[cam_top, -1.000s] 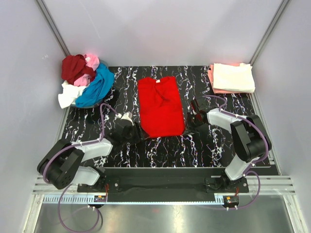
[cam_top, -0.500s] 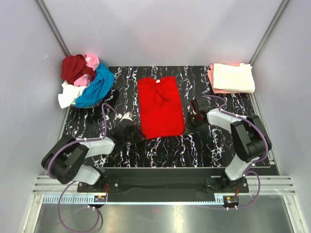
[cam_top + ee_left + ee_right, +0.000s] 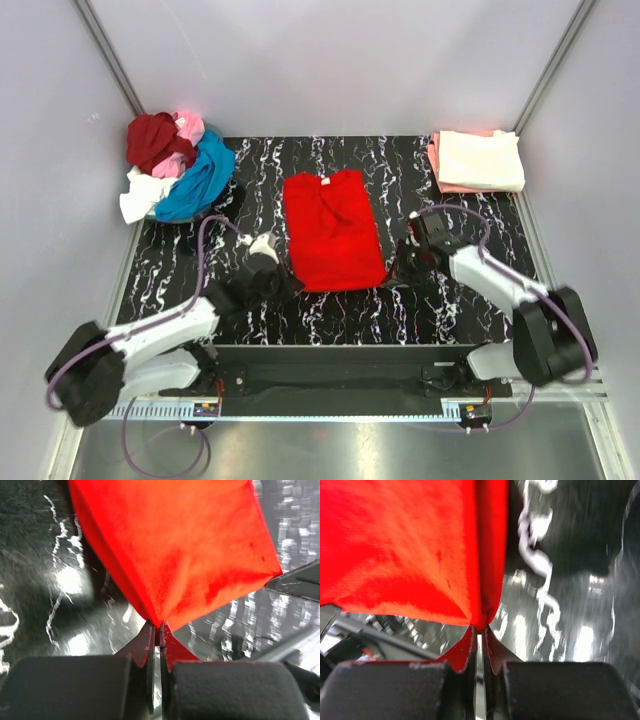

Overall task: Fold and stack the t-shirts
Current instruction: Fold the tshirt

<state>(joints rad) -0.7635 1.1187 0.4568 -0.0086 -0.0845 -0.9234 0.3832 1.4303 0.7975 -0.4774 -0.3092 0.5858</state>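
I find the left claw and right claw each pinched shut on a lower corner of the bright red t-shirt, mid-frame on the worktop; I judge both should keep pulling the shirt flat toward the front edge.

I count seven t-shirts on the tabletop: one bright red t-shirt in the middle, four heaped far left, namely dark red, pink, blue and white, and two stacked far right, cream over salmon. I have two arms, the left arm and the right arm, each with two fingers.
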